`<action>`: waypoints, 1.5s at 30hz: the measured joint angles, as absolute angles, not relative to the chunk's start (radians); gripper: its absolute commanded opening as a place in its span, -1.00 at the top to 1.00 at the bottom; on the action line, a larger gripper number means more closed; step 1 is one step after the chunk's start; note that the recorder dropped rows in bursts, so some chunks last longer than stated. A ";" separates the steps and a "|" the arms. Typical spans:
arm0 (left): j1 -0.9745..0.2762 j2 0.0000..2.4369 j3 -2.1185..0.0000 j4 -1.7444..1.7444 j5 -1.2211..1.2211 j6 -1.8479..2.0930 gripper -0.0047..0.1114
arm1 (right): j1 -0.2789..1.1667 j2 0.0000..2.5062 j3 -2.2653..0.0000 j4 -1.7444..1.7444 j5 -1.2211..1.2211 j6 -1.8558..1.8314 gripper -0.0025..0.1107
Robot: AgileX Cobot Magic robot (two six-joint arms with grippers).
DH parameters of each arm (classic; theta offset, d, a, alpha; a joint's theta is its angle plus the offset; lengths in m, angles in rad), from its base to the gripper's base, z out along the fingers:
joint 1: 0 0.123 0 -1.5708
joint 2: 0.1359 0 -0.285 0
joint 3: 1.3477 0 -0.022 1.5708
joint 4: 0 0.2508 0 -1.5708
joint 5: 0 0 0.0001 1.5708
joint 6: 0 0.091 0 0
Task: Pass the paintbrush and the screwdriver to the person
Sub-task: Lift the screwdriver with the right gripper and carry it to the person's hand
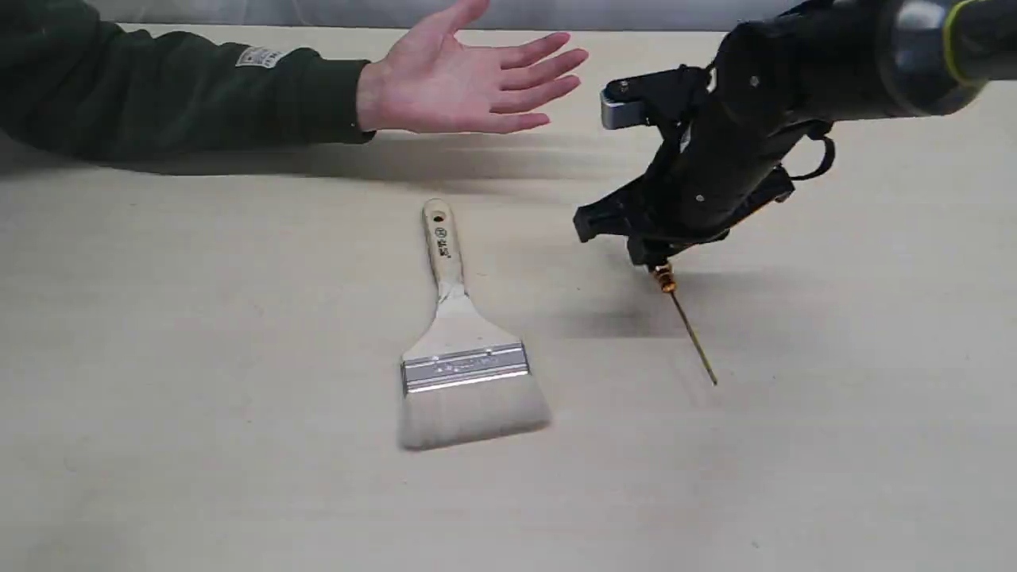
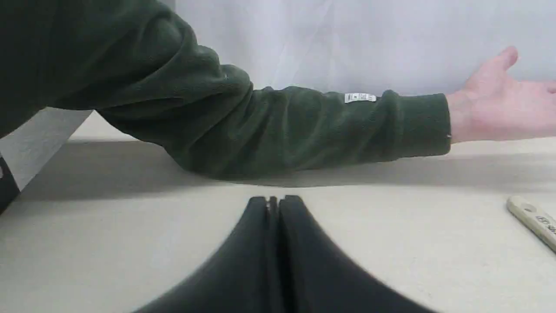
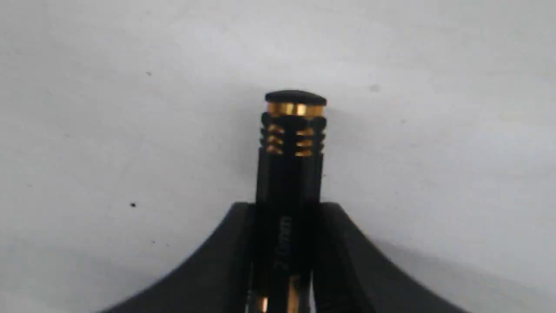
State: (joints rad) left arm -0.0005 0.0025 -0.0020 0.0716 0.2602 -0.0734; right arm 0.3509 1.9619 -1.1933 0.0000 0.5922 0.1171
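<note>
The paintbrush [image 1: 459, 342] lies flat mid-table, handle pointing away, bristles toward the front; its handle end [image 2: 532, 219] shows in the left wrist view. My right gripper [image 1: 647, 254] is shut on the screwdriver [image 1: 687, 322], whose thin shaft slants down with its tip at the table. In the right wrist view the black and gold handle [image 3: 292, 143] sticks out between the fingers [image 3: 217, 261]. The person's open hand [image 1: 469, 79], palm up, hovers at the back, the green sleeve [image 2: 260, 126] stretching to the left. My left gripper [image 2: 273, 202] is shut and empty, high over the table.
The pale wooden table [image 1: 199, 357] spreads under everything. A white backdrop [image 2: 369, 39] stands behind the far edge. The black right arm [image 1: 794, 87] reaches in from the upper right.
</note>
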 measured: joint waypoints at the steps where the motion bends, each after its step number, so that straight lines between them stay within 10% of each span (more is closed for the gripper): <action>1: 0.000 0.002 -0.002 0.072 0.260 -0.073 0.92 | 0.351 1.936 -1.177 0.000 0.577 0.117 0.88; 16: 0.000 0.002 -0.002 0.072 0.260 -0.073 0.92 | 0.489 1.645 -1.161 -0.005 0.371 0.096 0.88; 45: 0.000 0.002 -0.002 0.072 0.260 -0.073 0.92 | 0.491 2.303 -2.051 -0.207 0.702 0.200 0.88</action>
State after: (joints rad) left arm -0.0005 0.0025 -0.0020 0.0716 0.2602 -0.0734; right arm 0.4908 2.3029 -2.0511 -0.2072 0.7020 0.1998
